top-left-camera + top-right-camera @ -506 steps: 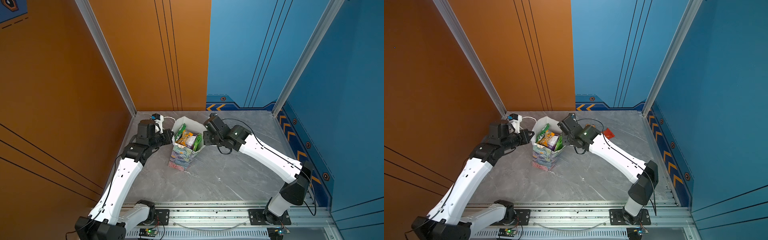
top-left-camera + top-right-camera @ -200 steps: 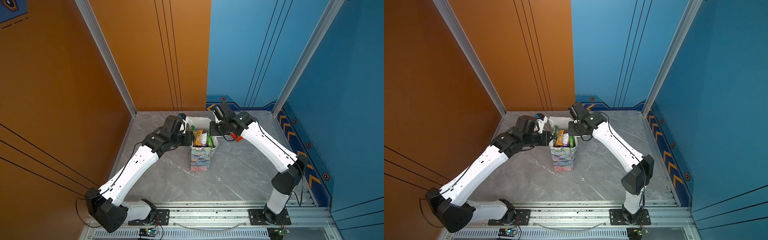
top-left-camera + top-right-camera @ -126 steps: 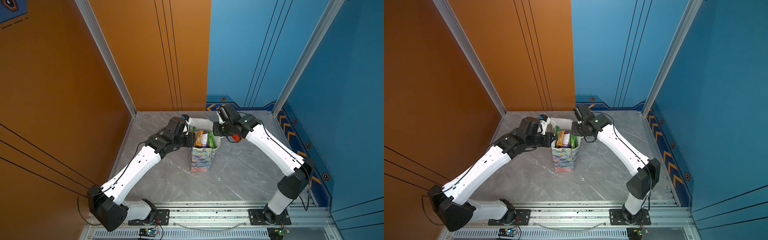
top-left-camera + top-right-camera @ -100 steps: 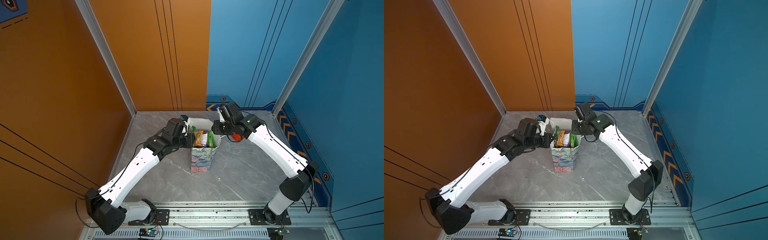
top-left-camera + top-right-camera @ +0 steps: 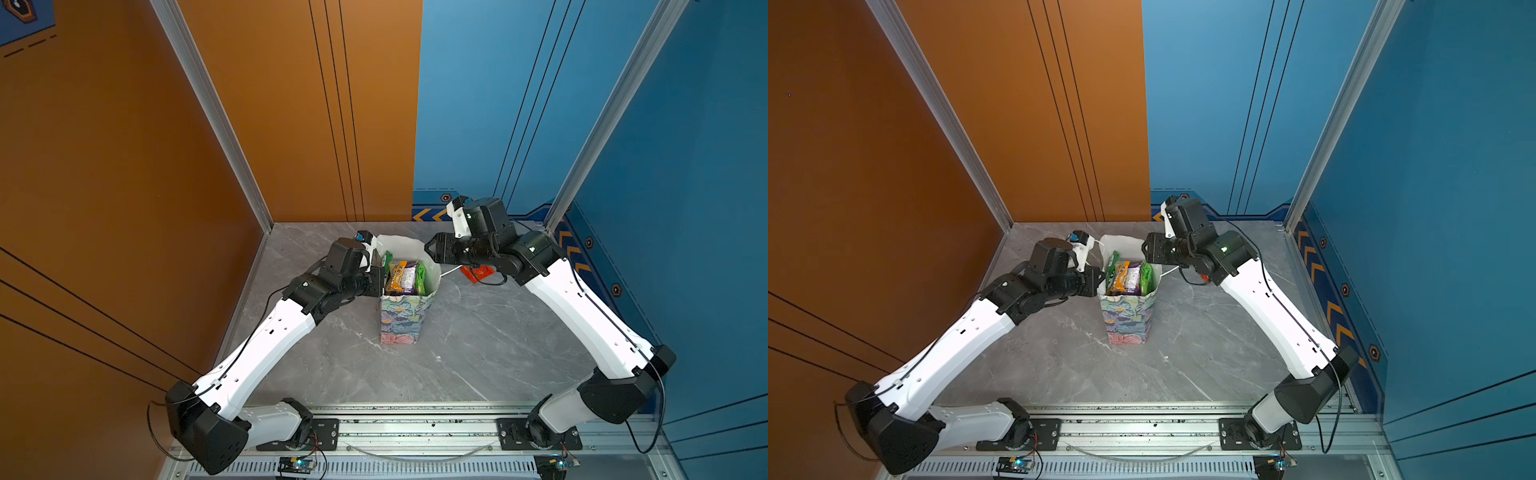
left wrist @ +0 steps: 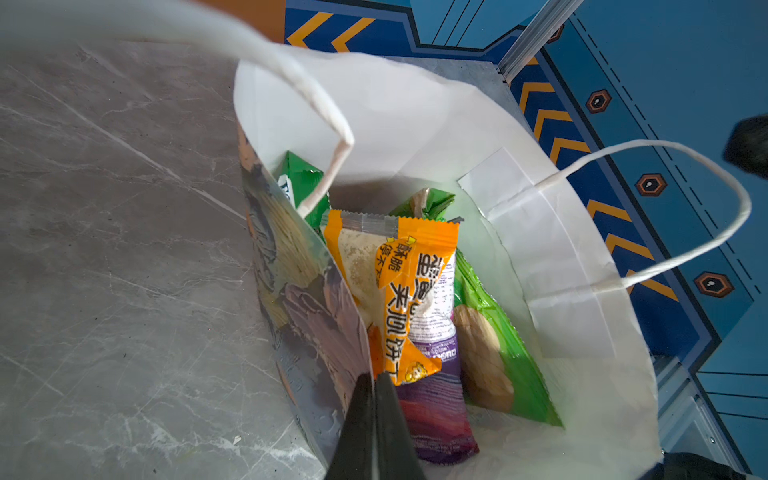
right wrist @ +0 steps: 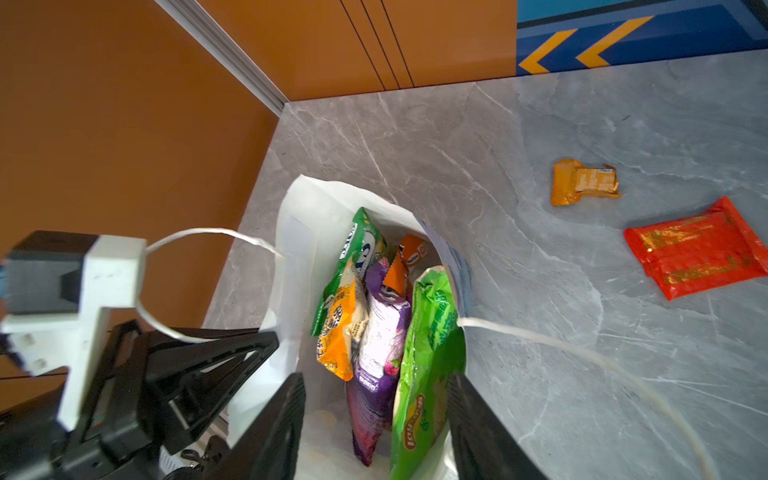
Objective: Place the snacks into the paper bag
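Seemingly, paper bag (image 6: 415, 116) within left tool (image 6: 374, 376).

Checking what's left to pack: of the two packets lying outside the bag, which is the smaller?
The orange packet: small and crumpled, on the table outside the paper bag. The red packet beside it is flat and clearly larger.
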Available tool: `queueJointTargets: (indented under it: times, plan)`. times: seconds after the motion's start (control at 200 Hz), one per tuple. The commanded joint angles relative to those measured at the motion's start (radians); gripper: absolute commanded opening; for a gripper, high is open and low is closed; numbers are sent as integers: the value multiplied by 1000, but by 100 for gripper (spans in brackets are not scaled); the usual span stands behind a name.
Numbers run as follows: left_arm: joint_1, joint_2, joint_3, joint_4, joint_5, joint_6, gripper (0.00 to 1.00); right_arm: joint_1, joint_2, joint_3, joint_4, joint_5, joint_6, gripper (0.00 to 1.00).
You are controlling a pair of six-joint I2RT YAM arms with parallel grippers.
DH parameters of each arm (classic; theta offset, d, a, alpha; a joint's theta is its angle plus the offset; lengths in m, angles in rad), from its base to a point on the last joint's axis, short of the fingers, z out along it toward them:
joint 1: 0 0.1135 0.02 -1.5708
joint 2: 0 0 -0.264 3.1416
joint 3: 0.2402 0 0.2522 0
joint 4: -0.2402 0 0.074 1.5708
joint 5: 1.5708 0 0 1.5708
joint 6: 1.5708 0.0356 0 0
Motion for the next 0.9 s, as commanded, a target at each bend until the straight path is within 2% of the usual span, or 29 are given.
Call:
queueJointTargets:
  times: [0.0, 0.13, 0.26, 0.395, 0.581, 0.691, 0.896]
  plan:
    - [11, -37, -5, 72, 30, 9, 0, -8, -31, -48, 58, -70, 9, 58]
    - [13, -37, -5, 72, 32, 10, 0, -36, -86, -73, 54, 8, 3, 59]
    - [16, -40, -6, 73, 30, 11, 0, -166, -192, -169, 69, 75, 20, 59]
    - [19, -40, -3, 72, 40, 8, 0, -369, -274, -308, 139, 26, 55, 60]
    - [20, -52, -8, 72, 31, 11, 0, -604, -266, -474, 230, -95, 124, 60]
    - [23, -51, -7, 72, 32, 10, 0, -680, -232, -582, 320, -159, 189, 60]
    - [23, -49, -10, 76, 34, 8, 0, -735, -167, -733, 470, -131, 265, 61]
